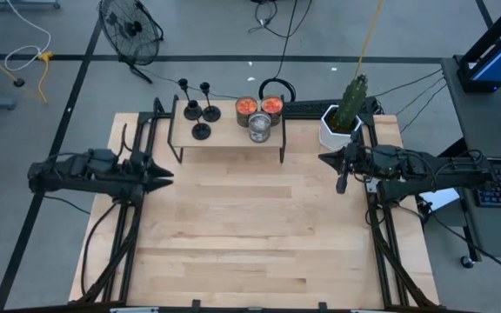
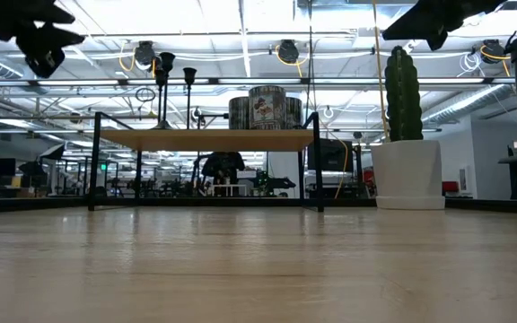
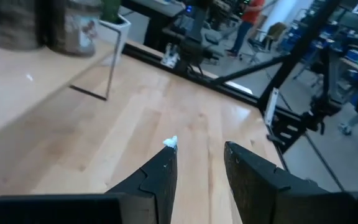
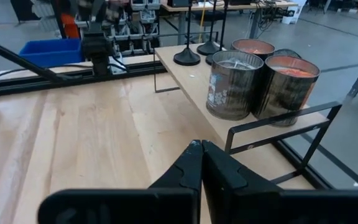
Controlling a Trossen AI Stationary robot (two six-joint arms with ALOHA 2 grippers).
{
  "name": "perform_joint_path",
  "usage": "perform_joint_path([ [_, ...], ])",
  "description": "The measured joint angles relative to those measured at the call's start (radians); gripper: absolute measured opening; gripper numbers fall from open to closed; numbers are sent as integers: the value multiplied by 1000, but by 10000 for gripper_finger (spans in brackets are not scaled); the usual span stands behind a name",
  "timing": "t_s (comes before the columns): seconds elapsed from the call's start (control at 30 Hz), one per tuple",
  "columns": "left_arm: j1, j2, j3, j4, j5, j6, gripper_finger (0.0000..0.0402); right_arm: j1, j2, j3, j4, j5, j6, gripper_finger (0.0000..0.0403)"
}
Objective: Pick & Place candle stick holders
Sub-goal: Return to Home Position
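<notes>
**Both grippers empty, three holders on the shelf**

The left gripper hangs over the table at its 9 o'clock edge. Its fingers are parted by a narrow gap and hold and touch nothing. The right gripper hangs at 3 o'clock, fingers pressed together on nothing.

The three candle stick holders stand upright on the shelf at 12 o'clock, clustered at its 9 o'clock end. Three tins stand beside them toward 3 o'clock. A potted cactus sits at 2 o'clock, near the right gripper. Bare wood lies between the grippers and the shelf.

The low view shows the stems rising higher than the tins. The right wrist view shows round bases flat on the shelf board.
</notes>
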Motion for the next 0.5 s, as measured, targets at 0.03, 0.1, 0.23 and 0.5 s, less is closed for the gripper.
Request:
perform_joint_path([
  [0.03,-12,-14,-25,13,0,-6,138,0,0,0,0,0,6,0],
  [0.1,-33,-36,-67,35,0,-10,138,0,0,0,0,0,17,0],
  [0.23,-68,-73,-125,96,-8,29,138,0,0,0,0,-1,36,0],
  [0.5,-99,-129,-202,132,-74,104,138,1,-10,0,-23,-56,51,0],
])
